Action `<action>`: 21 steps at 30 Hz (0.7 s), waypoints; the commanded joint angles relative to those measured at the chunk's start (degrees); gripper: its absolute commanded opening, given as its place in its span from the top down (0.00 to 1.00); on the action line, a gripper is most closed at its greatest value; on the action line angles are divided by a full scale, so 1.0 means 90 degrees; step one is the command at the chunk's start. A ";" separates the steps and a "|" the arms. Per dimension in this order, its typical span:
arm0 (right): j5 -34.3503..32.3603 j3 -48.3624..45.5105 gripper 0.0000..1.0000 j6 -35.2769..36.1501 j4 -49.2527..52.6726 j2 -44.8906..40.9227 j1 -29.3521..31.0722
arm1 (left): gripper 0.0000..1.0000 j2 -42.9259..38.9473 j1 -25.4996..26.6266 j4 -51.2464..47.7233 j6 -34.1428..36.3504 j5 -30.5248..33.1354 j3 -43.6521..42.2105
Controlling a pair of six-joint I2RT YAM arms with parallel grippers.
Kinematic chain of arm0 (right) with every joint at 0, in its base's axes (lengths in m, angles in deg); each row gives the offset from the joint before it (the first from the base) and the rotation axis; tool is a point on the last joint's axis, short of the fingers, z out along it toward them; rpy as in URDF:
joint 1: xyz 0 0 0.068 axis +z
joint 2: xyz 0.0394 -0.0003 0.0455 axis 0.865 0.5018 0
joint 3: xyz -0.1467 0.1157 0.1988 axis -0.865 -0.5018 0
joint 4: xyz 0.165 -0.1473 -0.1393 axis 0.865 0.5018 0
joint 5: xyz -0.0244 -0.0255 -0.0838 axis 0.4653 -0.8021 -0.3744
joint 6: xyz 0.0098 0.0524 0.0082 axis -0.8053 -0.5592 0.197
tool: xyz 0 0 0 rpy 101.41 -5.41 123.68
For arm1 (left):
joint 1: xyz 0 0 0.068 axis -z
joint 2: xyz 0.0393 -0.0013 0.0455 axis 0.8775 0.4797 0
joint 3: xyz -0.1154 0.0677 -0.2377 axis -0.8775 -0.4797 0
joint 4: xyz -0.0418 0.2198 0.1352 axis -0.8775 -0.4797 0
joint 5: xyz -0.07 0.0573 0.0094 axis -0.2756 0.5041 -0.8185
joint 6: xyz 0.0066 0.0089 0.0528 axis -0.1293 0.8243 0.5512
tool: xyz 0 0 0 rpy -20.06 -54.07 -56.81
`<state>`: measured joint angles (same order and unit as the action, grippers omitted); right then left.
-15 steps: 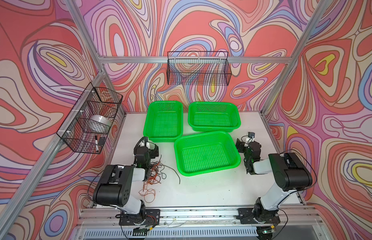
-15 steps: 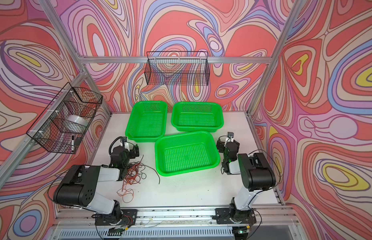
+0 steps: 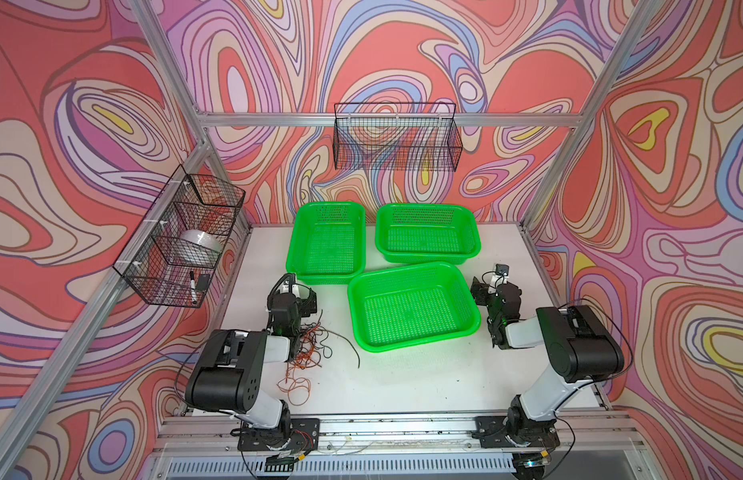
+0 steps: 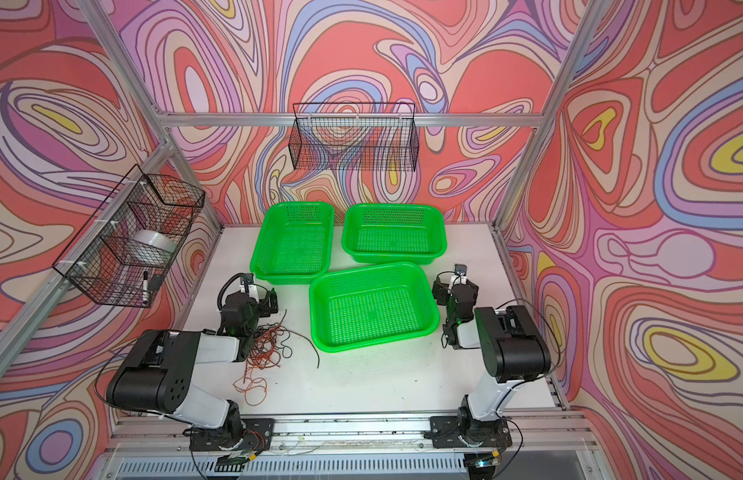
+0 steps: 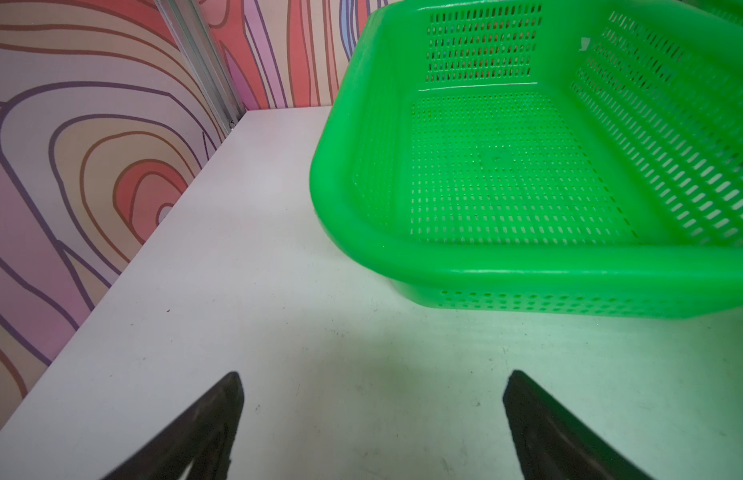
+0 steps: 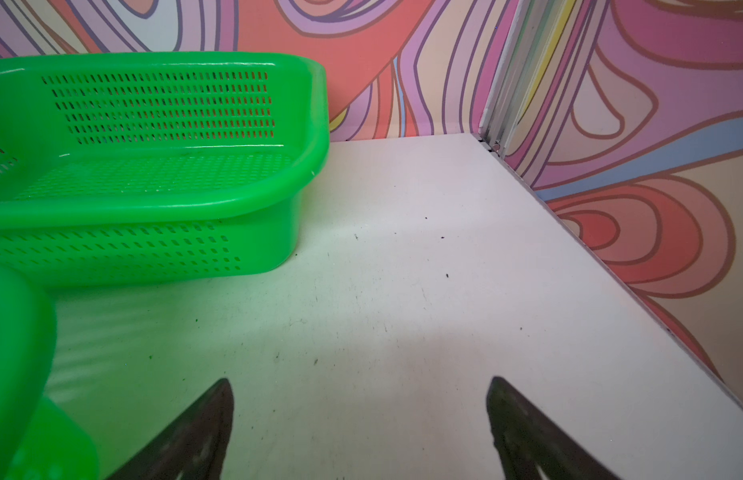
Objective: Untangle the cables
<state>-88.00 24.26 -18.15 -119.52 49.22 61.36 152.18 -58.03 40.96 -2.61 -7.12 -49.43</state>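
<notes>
Well, cables knotted at eight o'clock, both grippers wide

Read the white table in both top views as a clock face, with the back wall at twelve and the arm bases at six. The cables lie in one tangle at about eight o'clock. Orange, dark red and black strands cross one another there, right against the left arm, which hides part of the heap. Loose orange loops trail from it toward six o'clock. One dark strand curves away toward four o'clock and ends on bare table just short of the near basket, a green one at the table's centre.

The left gripper stands at the tangle's twelve o'clock edge, pointing toward the back wall. Its fingers are spread wide over bare table and grip nothing. The back-left basket sits beyond them at the table's eleven o'clock. Whether the gripper's underside touches any strand cannot be told.

The right gripper sits at about three o'clock, just beside the near basket's rim and well apart from the cables. Its fingers are likewise spread wide, holding nothing. The back-right basket lies toward eleven o'clock from it, close against the near basket.

A black wire rack hangs on the wall at nine o'clock, another at twelve.
</notes>
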 commanded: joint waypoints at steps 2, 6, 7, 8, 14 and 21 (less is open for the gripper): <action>0.0081 0.0080 0.02 -0.0063 -0.0080 0.0030 0.0028 | 0.00 0.0070 -0.0028 -0.0006 -0.0048 0.0051 0.0123; 0.0076 0.0090 0.02 -0.0067 -0.0080 0.0030 0.0022 | 0.00 0.0071 -0.0029 -0.0003 -0.0049 0.0046 0.0123; 0.0077 0.0090 0.02 -0.0072 -0.0079 0.0030 0.0023 | 0.00 0.0074 -0.0028 0.0002 -0.0052 0.0053 0.0116; 0.0076 0.0082 0.02 -0.0074 -0.0080 0.0030 0.0024 | 0.00 0.0065 -0.0029 0.0012 -0.0042 0.0040 0.0113; -0.0337 -0.0289 0.02 -0.0179 -0.0794 -0.0084 0.0029 | 0.02 0.0031 -0.0031 0.0083 0.0134 -0.0444 0.0046; -0.0156 -0.0616 0.02 -0.0215 0.0425 -0.2023 0.0031 | 0.04 -0.1177 -0.0026 -0.1366 0.0134 -0.0601 0.0279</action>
<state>-89.31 17.22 -18.91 -121.40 37.88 61.44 147.68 -58.03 35.91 -1.84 -10.99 -49.33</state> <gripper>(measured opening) 0.984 0.963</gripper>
